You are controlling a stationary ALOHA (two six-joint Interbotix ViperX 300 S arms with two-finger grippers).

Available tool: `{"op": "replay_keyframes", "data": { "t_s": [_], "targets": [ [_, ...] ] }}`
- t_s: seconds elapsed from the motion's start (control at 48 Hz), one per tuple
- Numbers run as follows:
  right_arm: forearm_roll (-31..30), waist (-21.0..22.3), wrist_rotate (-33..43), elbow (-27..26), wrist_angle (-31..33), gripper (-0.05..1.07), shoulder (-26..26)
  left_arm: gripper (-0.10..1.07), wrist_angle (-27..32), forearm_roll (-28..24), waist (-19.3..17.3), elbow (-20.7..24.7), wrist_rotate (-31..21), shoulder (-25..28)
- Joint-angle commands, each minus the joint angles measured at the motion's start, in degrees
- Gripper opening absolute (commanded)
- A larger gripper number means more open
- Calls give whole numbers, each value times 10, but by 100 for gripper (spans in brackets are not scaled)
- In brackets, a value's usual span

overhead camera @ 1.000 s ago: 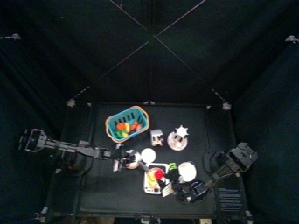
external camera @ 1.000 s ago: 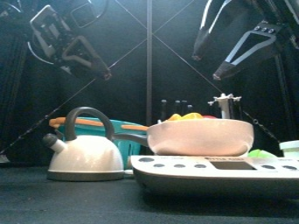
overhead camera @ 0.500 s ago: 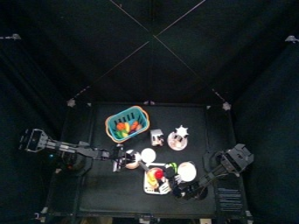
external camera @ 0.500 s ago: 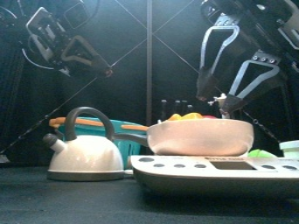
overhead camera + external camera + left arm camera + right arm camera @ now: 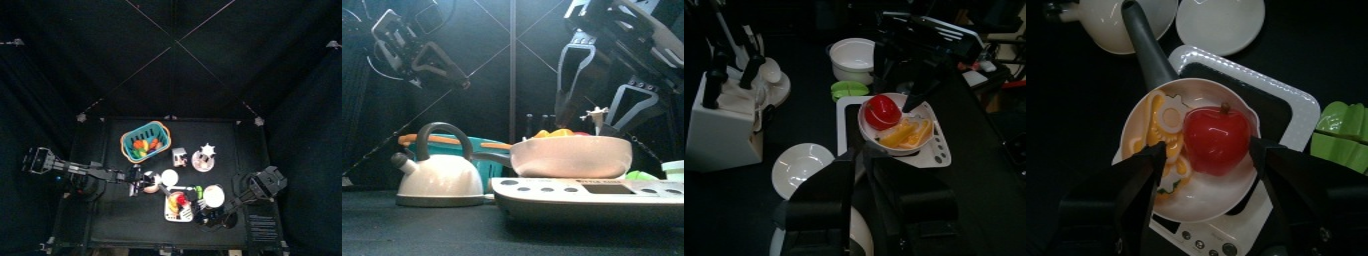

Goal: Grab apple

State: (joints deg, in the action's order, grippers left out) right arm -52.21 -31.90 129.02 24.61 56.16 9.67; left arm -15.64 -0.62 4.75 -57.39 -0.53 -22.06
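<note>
Sitting in the pale bowl (image 5: 1227, 205), the apple (image 5: 1217, 140) shows red and glossy in my right wrist view, with yellow-orange slices (image 5: 1160, 135) packed against it on one side. The bowl rests on a white toy cooktop (image 5: 583, 195), and from the front I can only catch a sliver of fruit above the bowl's rim. My right gripper (image 5: 1209, 160) hangs directly over the apple with its two black jaws spread wide, one on either side of the fruit; I cannot tell whether the tips have reached its skin, but they do not pinch it. The left wrist view confirms this: the right arm's jaws straddle the bowl from above, the apple (image 5: 882, 107) between them. From the top, this all lies at the table's front, right of centre.

Beside the cooktop stands a white kettle (image 5: 441, 172) with a dark handle. Further back on the table is a teal basket (image 5: 146, 141) holding orange and green pieces. My left gripper (image 5: 851, 180) sits raised off to the left, well apart from the bowl, and I cannot tell how its jaws stand.
</note>
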Motion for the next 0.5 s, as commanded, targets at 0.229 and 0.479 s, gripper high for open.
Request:
{"op": "replay_keyframes", "data": {
  "t_s": [0.229, 0.479],
  "targets": [
    [0, 16, -11, -11, 1, 97, 5, 59, -4, 0, -1, 4, 0, 0],
    [5, 22, -17, -11, -5, 96, 15, 59, -4, 1, -1, 4, 0, 0]
  ]
}}
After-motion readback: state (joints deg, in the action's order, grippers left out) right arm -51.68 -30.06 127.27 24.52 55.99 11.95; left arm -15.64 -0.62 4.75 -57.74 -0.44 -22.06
